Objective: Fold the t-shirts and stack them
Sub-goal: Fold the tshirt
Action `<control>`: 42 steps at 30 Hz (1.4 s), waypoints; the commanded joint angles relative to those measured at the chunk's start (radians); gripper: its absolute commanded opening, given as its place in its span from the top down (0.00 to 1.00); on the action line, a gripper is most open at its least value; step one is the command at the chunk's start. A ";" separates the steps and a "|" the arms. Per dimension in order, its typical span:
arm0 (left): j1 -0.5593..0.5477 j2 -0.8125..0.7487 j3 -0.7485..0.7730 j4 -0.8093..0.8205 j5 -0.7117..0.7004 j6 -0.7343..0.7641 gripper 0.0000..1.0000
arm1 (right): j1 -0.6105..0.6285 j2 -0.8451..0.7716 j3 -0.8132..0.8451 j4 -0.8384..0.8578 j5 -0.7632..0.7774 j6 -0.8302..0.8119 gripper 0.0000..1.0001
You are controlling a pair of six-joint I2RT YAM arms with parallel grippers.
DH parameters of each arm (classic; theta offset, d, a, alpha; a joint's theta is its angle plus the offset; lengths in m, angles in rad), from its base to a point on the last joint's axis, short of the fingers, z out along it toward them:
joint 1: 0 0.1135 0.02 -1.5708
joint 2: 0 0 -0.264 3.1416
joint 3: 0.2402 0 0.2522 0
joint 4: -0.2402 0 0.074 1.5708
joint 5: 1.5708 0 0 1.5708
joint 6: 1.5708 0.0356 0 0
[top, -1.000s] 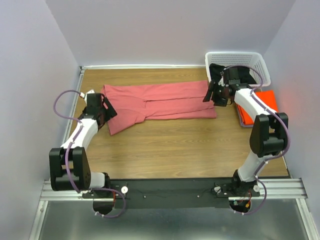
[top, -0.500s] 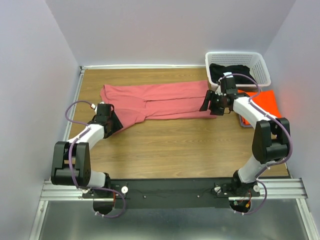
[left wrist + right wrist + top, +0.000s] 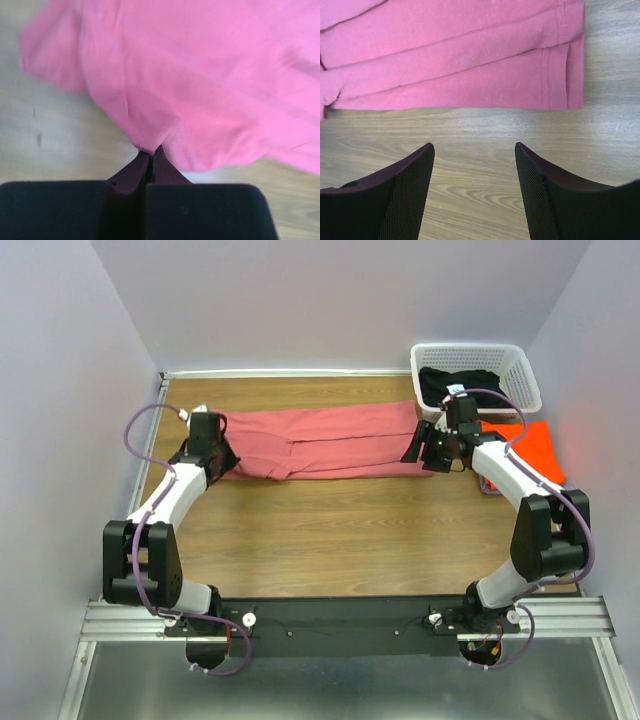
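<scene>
A dusty pink-red t-shirt (image 3: 330, 440) lies in a long folded band across the far part of the table. My left gripper (image 3: 222, 452) is at its left end, shut on a pinch of the pink hem (image 3: 150, 146), and the cloth (image 3: 200, 75) drapes away from the closed fingertips. My right gripper (image 3: 418, 450) hovers open by the shirt's right end; in the right wrist view there is only bare wood between its fingers (image 3: 474, 147), just short of the sleeve hem (image 3: 555, 75). An orange t-shirt (image 3: 528, 445) lies at the right edge. A black t-shirt (image 3: 458, 383) sits in the basket.
A white lattice basket (image 3: 478, 348) stands at the back right corner, just behind my right arm. Grey walls close in the table on the left, back and right. Bare wood (image 3: 340, 530) stretches between the pink shirt and the arm bases.
The left gripper has shut on the flap that stuck out toward the near left and carried it back toward the far side, so the shirt is now a straight band. The right gripper stays open, shifted slightly.
</scene>
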 commanded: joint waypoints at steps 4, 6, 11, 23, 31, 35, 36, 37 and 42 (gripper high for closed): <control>-0.001 0.136 0.263 0.024 0.026 0.031 1.00 | 0.006 -0.042 -0.025 0.011 -0.030 0.002 0.27; -0.001 0.219 0.340 0.036 0.029 0.030 1.00 | 0.008 -0.044 -0.028 0.010 -0.038 0.002 0.27; 0.004 0.397 0.509 0.047 0.057 0.037 0.99 | 0.008 -0.047 -0.030 0.011 -0.058 0.000 0.27; 0.037 0.595 0.713 0.082 0.138 0.020 0.44 | 0.008 0.005 -0.001 0.019 0.006 -0.021 0.28; 0.100 0.425 0.550 0.130 0.117 -0.015 0.34 | -0.001 0.084 0.048 0.060 0.059 -0.005 0.31; 0.132 0.237 0.343 0.192 0.060 -0.044 0.35 | -0.010 0.145 0.090 0.082 0.011 0.003 0.39; 0.137 0.212 0.307 0.203 0.057 -0.047 0.36 | -0.011 0.159 0.099 0.086 -0.004 0.003 0.41; 0.139 0.189 0.276 0.210 0.057 -0.049 0.36 | -0.011 0.174 0.120 0.091 -0.018 0.002 0.43; 0.146 0.103 0.161 0.202 0.061 -0.032 0.37 | -0.009 0.298 0.195 0.102 -0.094 -0.004 0.54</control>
